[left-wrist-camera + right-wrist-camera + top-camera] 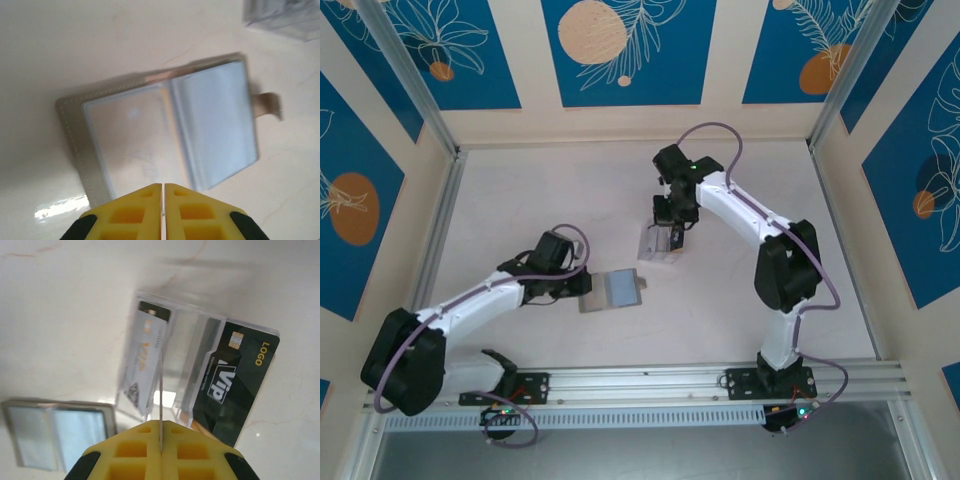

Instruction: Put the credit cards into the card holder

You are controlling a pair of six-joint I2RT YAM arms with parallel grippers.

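The card holder (150, 135) lies open on the surface (520, 200), its clear pockets facing up. The left gripper (163, 189), jaws pressed together, sits at its near edge; we cannot tell whether it pinches that edge. Nearby, a white card (145, 355) and a black card (235, 375) stand in a clear sleeve (192, 347). We see the right gripper (161, 432) closed on a thin sheet (161, 385), viewed edge-on in front of the sleeve
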